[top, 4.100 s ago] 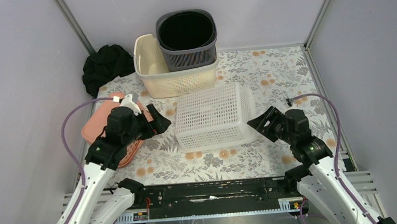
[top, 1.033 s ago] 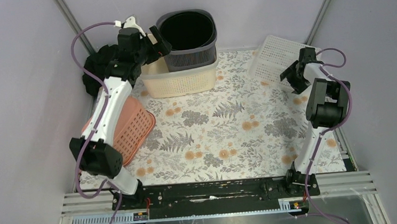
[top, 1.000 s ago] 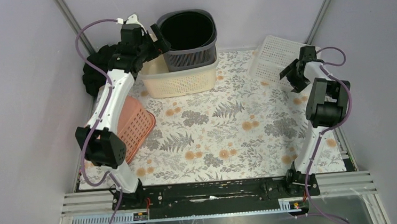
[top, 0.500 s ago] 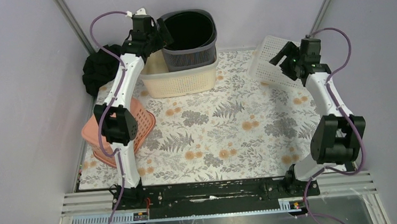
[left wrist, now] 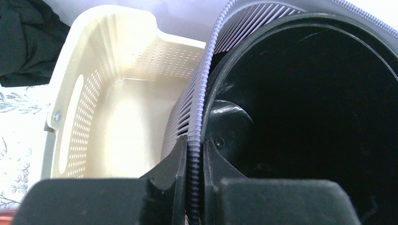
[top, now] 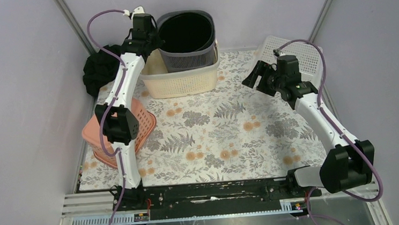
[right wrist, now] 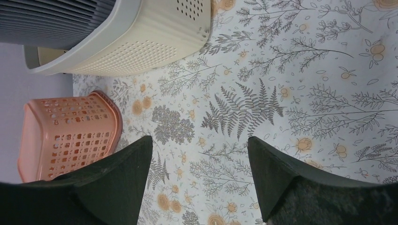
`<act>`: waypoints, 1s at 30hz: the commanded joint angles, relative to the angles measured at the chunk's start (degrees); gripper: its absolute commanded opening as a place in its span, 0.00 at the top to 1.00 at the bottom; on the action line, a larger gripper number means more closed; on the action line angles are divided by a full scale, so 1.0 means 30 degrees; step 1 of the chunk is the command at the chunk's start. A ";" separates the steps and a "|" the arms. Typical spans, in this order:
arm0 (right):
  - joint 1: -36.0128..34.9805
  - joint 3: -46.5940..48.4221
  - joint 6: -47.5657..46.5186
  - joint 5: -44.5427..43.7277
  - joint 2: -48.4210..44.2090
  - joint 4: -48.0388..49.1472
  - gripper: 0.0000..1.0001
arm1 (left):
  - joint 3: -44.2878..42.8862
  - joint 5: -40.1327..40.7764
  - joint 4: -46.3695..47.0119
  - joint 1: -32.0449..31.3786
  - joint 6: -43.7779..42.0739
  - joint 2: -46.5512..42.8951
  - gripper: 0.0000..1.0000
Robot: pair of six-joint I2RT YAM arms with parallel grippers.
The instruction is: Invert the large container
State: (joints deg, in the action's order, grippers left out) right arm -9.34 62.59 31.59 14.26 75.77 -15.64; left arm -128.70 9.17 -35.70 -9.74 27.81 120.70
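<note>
The right hand [top: 256, 78] has left the white basket [top: 305, 61] and hangs spread, empty. The left hand [left wrist: 192, 154] now pinches the grey bin [top: 192, 59] by its rim. The bin stands upright in the cream basket [top: 184, 81] at the back of the table [top: 215, 133]; no flip yet.

The grey basket [left wrist: 244, 26] nipped in the left pincer [left wrist: 192, 157] is made of ribbed matt plastic outside, lined glossy black. Left of that pincer, the cream basket [left wrist: 117, 103] is moulded in smooth perforated plastic; black cloth [left wrist: 23, 42] is seen beyond.
</note>
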 commanded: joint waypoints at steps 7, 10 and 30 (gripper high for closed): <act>-0.0216 0.0892 -0.0888 -0.0021 -0.1677 -0.0719 0.19 | 0.2413 -0.1385 0.3840 0.0184 0.0995 -0.3814 1.00; -0.0221 0.0877 -0.0894 -0.0034 -0.2198 -0.0934 0.19 | 0.2198 -0.1860 0.4395 0.0256 0.1392 -0.4908 1.00; -0.0210 0.4139 -0.1292 -0.0523 -0.6356 -0.4796 0.17 | -0.3226 -0.8890 -0.0422 0.0773 0.3076 -0.9482 1.00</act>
State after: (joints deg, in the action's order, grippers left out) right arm -9.80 68.77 29.56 14.11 59.64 -26.48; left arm -130.26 -7.38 -37.69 -7.81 31.29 93.97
